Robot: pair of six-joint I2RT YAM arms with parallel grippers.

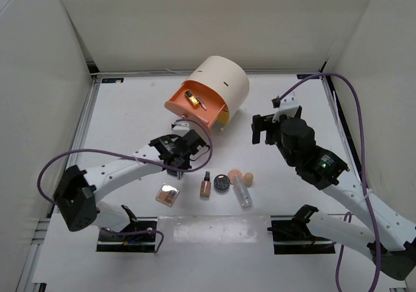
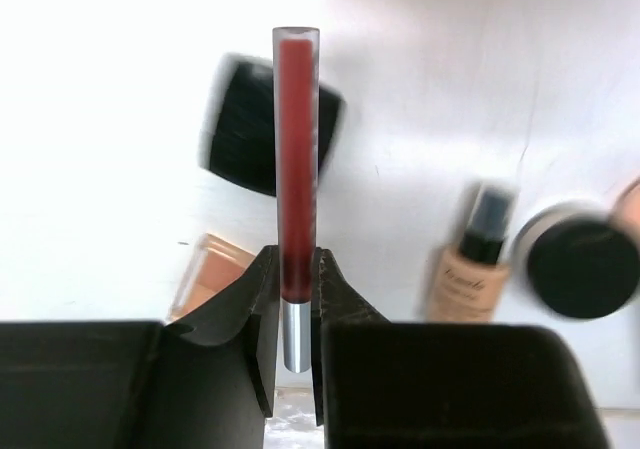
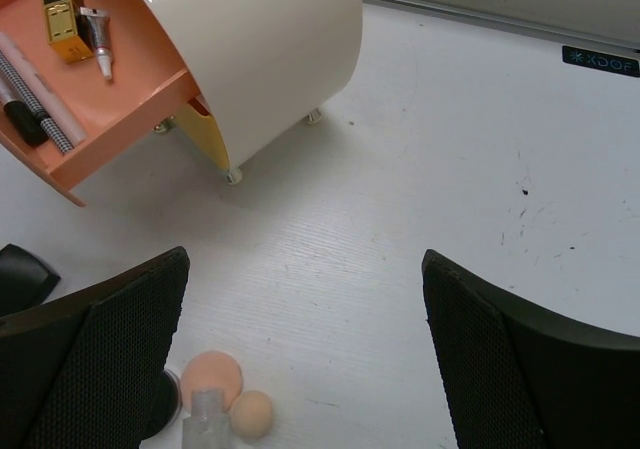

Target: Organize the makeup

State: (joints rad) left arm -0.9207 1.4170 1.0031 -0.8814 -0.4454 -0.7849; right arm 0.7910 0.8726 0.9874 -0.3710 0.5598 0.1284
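My left gripper [image 2: 297,279] is shut on the lower end of a slim red lip gloss tube [image 2: 297,159] with a silver cap, which points straight out from the jaws. Under it, blurred, lie a black square compact [image 2: 245,124], a rose-gold palette [image 2: 208,274], a beige foundation bottle [image 2: 478,269] and a round dark compact [image 2: 582,267]. In the top view the left gripper [image 1: 185,150] hovers just behind the left end of the row of makeup: palette [image 1: 168,194], bottle [image 1: 206,185], round compact [image 1: 222,183], peach sponges [image 1: 241,175], clear tube [image 1: 242,193]. My right gripper [image 3: 304,259] hangs open and empty, above and right of the sponges [image 3: 212,374].
The cream cylinder box [image 1: 224,84] stands at the back centre, its orange drawer [image 3: 120,119] pulled out toward the left arm. Inside lie a gold item [image 3: 58,4], a small tube [image 3: 97,34] and pencils [image 3: 40,94]. White walls enclose the table.
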